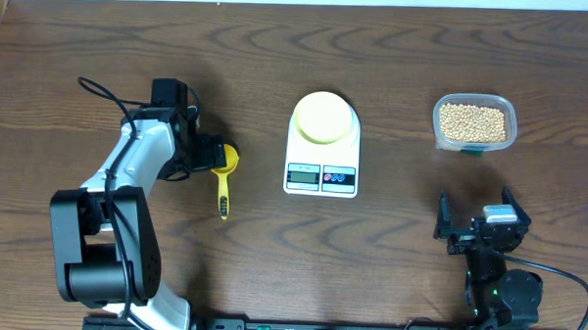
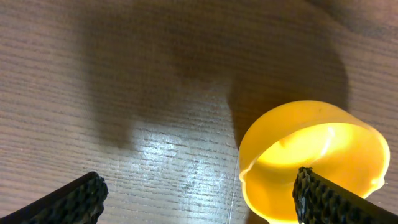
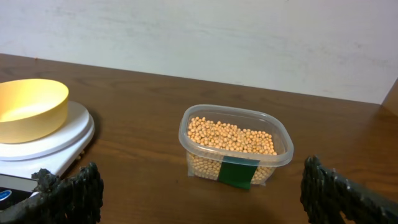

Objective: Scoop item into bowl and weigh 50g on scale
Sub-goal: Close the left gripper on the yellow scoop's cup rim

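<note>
Nearest me, the right gripper (image 1: pixel 475 212) sat raised by the front edge of the table (image 1: pixel 388 276), claw spread wide and holding nothing. To the left, the left gripper (image 1: pixel 216 156) was also fully open and empty, hanging over the cup end of the yellow scoop (image 1: pixel 223 194). From its own camera the cup lay right against one finger (image 2: pixel 323 199); I couldn't tell if they touched.

The scoop looked like light, stiff, smooth plastic. I'd take it by the thin handle, which pointed toward the near edge, because a pinch on the rounded cup would likely slip.

Mid-table stood the scale (image 1: pixel 321 176) with the bowl (image 1: pixel 324 118) empty on its platform. The bowl seemed light enough to shift if it were nudged.

Farther right, the beans (image 3: pixel 230 135) filled a clear container (image 3: pixel 205 167). They looked small, hard and round, so I'd expect them to roll and scatter, and to be no good for pinching. The thin tub would probably slide when dug into, so the free claw might steady it.

The scale and bowl stood squarely between scoop and container, so the crossing would need height.
</note>
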Available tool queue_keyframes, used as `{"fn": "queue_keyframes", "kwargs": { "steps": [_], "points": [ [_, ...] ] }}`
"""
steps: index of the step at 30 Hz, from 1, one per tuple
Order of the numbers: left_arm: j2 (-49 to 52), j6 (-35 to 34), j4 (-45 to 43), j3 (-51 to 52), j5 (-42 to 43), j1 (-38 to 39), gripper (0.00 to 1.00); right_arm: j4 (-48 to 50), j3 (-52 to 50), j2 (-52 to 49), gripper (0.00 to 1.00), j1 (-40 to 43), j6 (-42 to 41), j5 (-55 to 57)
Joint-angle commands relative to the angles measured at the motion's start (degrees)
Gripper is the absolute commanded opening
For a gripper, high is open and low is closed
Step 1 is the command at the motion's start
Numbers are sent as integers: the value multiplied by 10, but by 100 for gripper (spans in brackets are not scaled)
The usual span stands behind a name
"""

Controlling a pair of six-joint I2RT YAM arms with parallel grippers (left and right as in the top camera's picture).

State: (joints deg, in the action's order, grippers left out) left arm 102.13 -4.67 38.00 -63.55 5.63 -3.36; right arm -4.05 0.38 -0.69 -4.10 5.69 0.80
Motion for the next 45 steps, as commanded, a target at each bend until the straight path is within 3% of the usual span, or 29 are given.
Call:
{"fn": "queue_keyframes", "kwargs": {
  "steps": [1,45],
  "points": [
    [9,3,-7,7,-7,-3,98,-3,-1,3,99,-4,4,-3],
    [50,3,-39,33,-7,-3,98,-3,-1,3,99,-4,4,-3]
  ]
}}
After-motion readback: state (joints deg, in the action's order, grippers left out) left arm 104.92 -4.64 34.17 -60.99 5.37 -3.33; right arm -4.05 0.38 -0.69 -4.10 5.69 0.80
